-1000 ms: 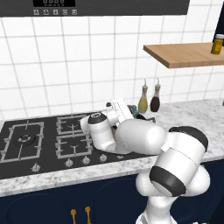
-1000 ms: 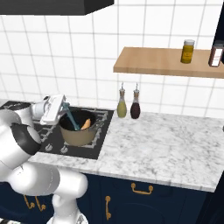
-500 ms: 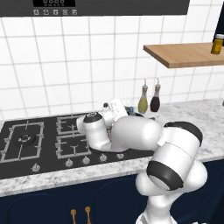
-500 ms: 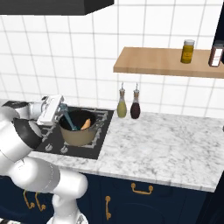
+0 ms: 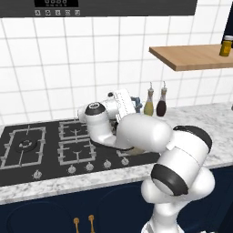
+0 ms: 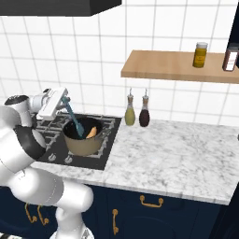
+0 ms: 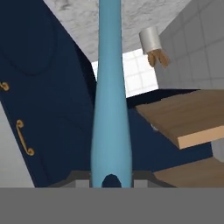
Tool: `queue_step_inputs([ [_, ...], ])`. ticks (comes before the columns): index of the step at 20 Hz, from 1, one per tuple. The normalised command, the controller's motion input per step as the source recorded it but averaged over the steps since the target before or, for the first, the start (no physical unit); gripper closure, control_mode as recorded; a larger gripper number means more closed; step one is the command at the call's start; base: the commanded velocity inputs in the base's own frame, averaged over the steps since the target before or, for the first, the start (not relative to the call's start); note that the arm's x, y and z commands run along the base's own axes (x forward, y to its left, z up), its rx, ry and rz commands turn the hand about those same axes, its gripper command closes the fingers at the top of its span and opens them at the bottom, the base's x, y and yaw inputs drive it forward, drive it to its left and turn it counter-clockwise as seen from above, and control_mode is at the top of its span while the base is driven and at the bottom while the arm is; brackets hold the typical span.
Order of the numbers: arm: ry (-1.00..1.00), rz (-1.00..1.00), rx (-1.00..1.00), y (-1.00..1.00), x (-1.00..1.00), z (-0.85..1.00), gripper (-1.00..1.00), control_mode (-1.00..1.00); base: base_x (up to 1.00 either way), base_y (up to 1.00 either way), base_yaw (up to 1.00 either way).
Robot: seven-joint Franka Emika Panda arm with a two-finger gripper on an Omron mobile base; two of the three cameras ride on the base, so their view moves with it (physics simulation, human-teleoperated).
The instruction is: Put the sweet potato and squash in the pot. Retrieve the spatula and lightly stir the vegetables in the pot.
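The gripper [image 6: 59, 100] sits at the left of the right base view, above and to the left of the pot [image 6: 84, 140], its jaws pressed together on the handle of the spatula [image 6: 73, 117]. The teal spatula slants down and to the right from the hand, its long axis running from upper left to lower right, and its lower end dips inside the pot's dark interior. The pot stands on the hob's near right burner, just left of the marble counter [image 6: 186, 154]. An orange lump, which I take for the sweet potato [image 6: 92, 132], lies in the pot just right of the spatula's tip. I cannot make out the squash. So stirring looks to be the step in hand; a short sweep rightward would meet the vegetable.
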Motion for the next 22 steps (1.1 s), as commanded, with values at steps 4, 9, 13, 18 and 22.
queue_step_inputs([
  [4,0.00,-0.08,-0.05,-0.30,0.03,-0.07,1.00,-1.00,0.00,0.00,0.00],
  [9,0.00,-0.04,0.03,-0.01,0.00,-0.36,1.00,-1.00,0.00,0.00,0.00],
  [13,-0.06,0.00,0.02,0.00,0.22,-0.26,1.00,-1.00,0.00,0.00,0.00],
  [18,-0.09,0.00,0.00,0.00,0.24,-0.27,1.00,-1.00,0.00,0.00,0.00],
  [22,-0.15,0.00,-0.04,-0.03,0.00,-0.04,1.00,-1.00,0.00,0.00,0.00],
])
